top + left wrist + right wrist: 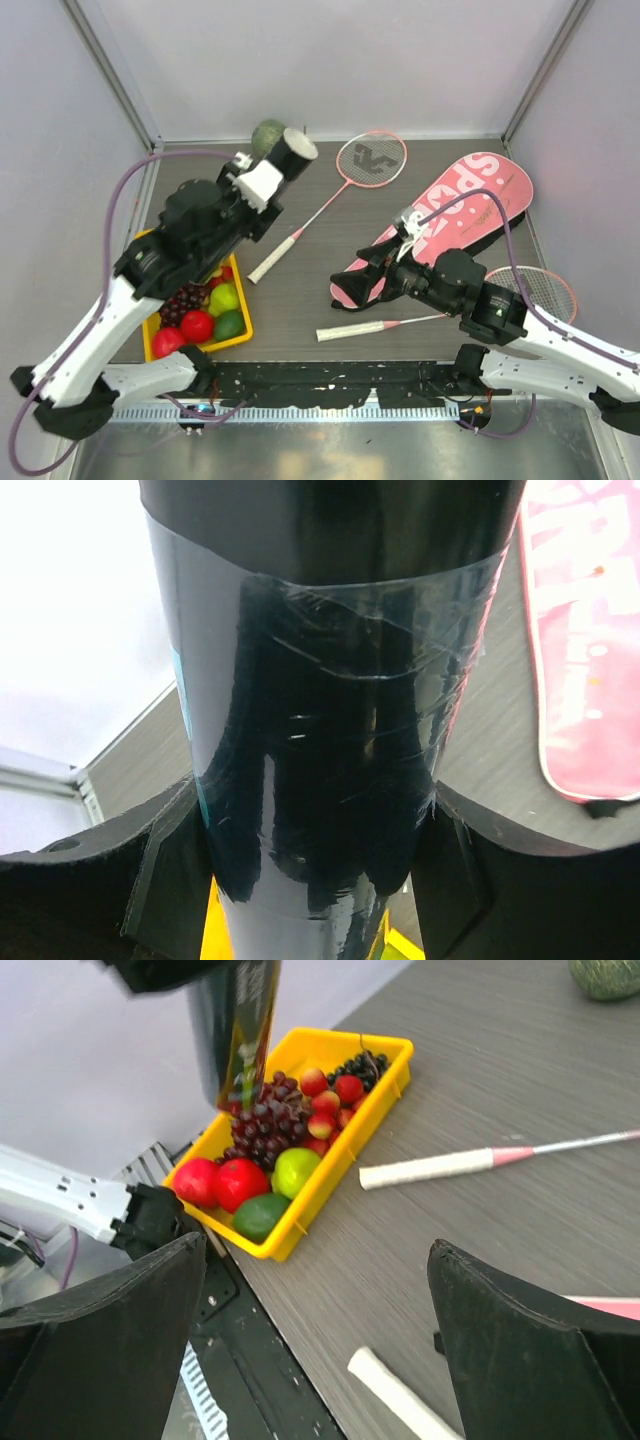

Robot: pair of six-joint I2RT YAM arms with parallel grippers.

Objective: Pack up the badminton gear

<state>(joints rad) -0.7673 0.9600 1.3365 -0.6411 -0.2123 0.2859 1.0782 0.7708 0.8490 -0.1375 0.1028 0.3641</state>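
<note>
Two claws were in view, one loaded and one free.

1. Left claw [262,182]: pinched on the black tube [288,156]. In the left wrist view both fingers [150,880] pressed the tube's glossy wall [330,730] from either side. The tube was held tilted off the table, white-capped end uppermost, near the green melon [267,135]. Seen from my right wrist, its lower end [235,1030] showed above the grapes in the yellow tray [300,1235].

2. Right claw [372,268]: spread wide, gripping nothing (fingers [110,1340] well apart). It hovered at the near end of the pink bag [470,215], which lay flat on the table's right side.

3. Rackets: the first racket [325,207] lay diagonally between tube and bag, head toward the back wall. The second racket [362,329] lay near the front edge, with its head partly hidden under my right arm.

4. Shuttlecocks: I could not tell where they were.
</note>
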